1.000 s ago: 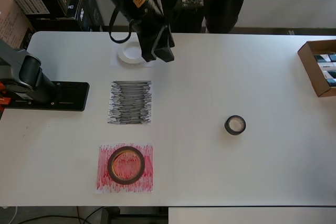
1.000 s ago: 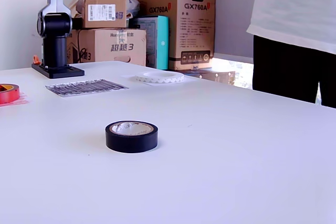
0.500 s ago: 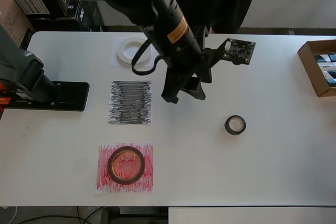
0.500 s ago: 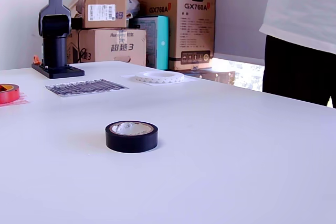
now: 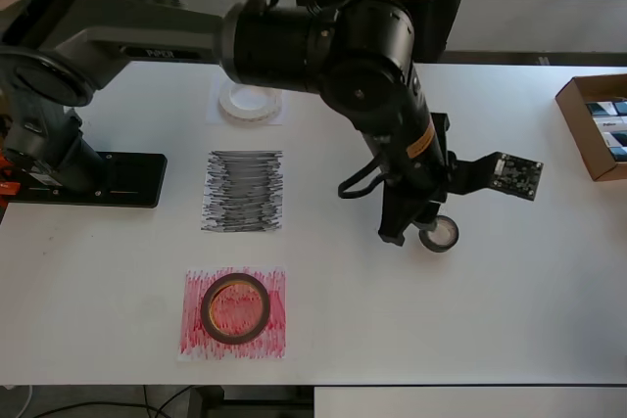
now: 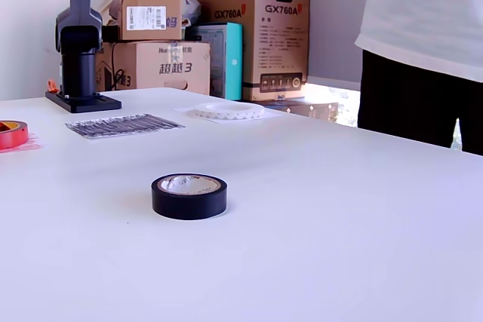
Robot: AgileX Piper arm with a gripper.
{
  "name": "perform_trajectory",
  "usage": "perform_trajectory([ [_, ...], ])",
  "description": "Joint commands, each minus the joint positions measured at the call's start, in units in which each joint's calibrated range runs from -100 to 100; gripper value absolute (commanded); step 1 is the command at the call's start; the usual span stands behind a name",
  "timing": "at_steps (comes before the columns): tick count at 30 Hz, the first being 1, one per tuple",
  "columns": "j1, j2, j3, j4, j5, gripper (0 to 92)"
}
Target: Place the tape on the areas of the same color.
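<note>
Tape rolls: three in all. The white roll [image 5: 249, 102] lies on the white sheet [image 5: 217, 115] near the far edge of the tabletop [image 5: 509, 310] in the overhead view. The reddish-brown roll [image 5: 235, 307] lies on the red-scribbled sheet [image 5: 275, 325] near the near edge. The small black roll [image 6: 189, 195] lies on bare tabletop, toward the overhead view's right of the sheets.

Coloured sheets: three, set in a column; the black-scribbled sheet [image 5: 243, 191] in the middle carries no roll.

Arm: one dark arm [image 5: 323, 41] reaching from its base [image 5: 93, 179] at the overhead view's left edge across the tabletop.

Pincer: the pincer [image 5: 407, 227] hangs over the black roll's left side as seen from overhead; it is part open, and nothing is seen held in it. In the exterior view the black roll stands alone, with no pincer in the frame.

Hidden or cut off: the black roll is partly covered by the pincer in the overhead view; the reddish-brown roll is cut by the exterior view's left edge; the person [image 6: 423, 43] behind the far edge shows only as torso and legs.

Other items: an open brown box [image 5: 594, 124] at the overhead view's right edge; stacked cartons [image 6: 256, 28] behind the tabletop in the exterior view.
</note>
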State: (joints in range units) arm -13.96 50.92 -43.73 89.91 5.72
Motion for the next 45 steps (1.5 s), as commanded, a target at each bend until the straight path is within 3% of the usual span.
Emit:
perform_trajectory([
  [1, -0.9, 6.2, -0.9, -0.5, -0.1, 46.1],
  [17, 1.2, 15.6, -1.1, -0.5, 1.7, 46.1],
  [45, 2.6, 19.5, -1.3, -2.0, 5.3, 46.2],
])
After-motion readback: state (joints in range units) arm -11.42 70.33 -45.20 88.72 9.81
